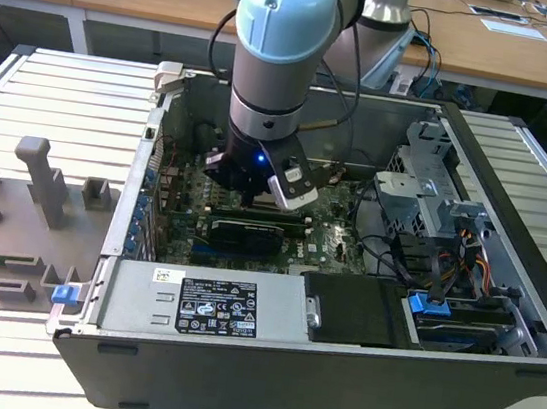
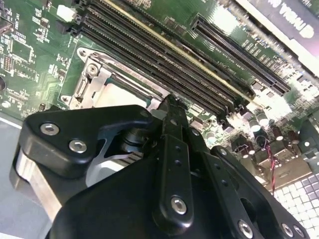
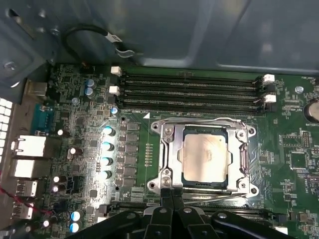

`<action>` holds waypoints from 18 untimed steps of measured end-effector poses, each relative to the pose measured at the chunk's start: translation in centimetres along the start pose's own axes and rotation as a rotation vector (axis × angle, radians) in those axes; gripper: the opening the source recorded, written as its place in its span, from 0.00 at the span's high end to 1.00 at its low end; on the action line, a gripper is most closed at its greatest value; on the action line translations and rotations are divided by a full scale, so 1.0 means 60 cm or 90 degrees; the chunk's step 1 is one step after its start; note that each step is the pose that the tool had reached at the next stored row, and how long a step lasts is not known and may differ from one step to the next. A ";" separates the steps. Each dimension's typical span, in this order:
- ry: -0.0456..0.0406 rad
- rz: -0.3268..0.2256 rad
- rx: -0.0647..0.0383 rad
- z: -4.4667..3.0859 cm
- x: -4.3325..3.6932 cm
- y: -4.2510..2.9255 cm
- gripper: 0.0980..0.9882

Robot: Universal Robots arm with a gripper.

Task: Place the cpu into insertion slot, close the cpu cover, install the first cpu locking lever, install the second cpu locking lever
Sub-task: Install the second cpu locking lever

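The cpu, pale silver-tan, lies flat in the insertion slot on the green board. The cpu cover, a silver frame, lies down around it. One thin wire lever runs along the side by the memory slots, and another runs along the opposite side. My gripper is shut, its two fingers pressed together with the tips at the socket's edge near a corner. In the second wrist view the black gripper hides much of the cover. In the exterior view the gripper reaches down into the computer case.
Long black memory slots lie just beyond the socket. A black graphics card, a power supply, a drive cage and loose cables crowd the case. Grey fixtures stand on the table at the exterior view's left.
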State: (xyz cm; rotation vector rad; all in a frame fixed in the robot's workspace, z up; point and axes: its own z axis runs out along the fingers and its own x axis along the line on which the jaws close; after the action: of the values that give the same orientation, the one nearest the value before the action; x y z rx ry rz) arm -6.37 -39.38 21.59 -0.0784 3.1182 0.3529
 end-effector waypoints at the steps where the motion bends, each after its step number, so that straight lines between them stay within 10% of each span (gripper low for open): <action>1: -0.0001 0.000 -0.003 0.000 0.001 -0.003 0.99; 18: -0.0010 -0.001 -0.025 0.024 0.017 -0.016 0.99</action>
State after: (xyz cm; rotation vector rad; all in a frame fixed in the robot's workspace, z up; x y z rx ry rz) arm -7.37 -40.03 19.94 -0.0810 3.1097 0.4148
